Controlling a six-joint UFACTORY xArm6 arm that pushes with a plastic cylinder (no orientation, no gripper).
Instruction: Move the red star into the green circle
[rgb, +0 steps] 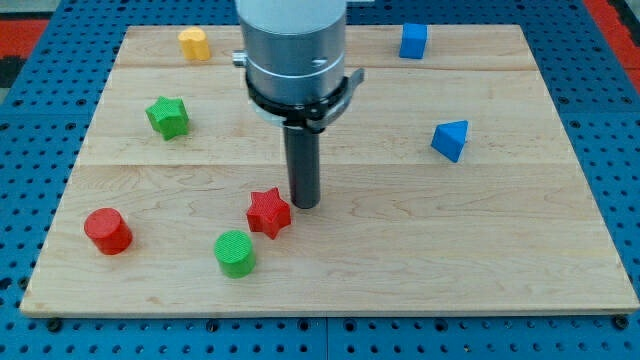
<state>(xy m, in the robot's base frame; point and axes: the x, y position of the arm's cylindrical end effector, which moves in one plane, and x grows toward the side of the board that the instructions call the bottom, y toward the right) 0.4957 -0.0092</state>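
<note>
The red star (268, 212) lies on the wooden board (420, 250), a little left of the middle and toward the view's bottom. The green circle (235, 252), a short cylinder, stands just below and to the left of it, a small gap between them. My tip (304, 204) rests on the board right beside the star's upper right side, touching or almost touching it.
A red cylinder (107, 231) stands at the lower left. A green star (168, 117) lies at the upper left, a yellow block (194, 44) at the top left. A blue cube (413, 41) is at the top right and a blue triangular block (450, 140) at the right.
</note>
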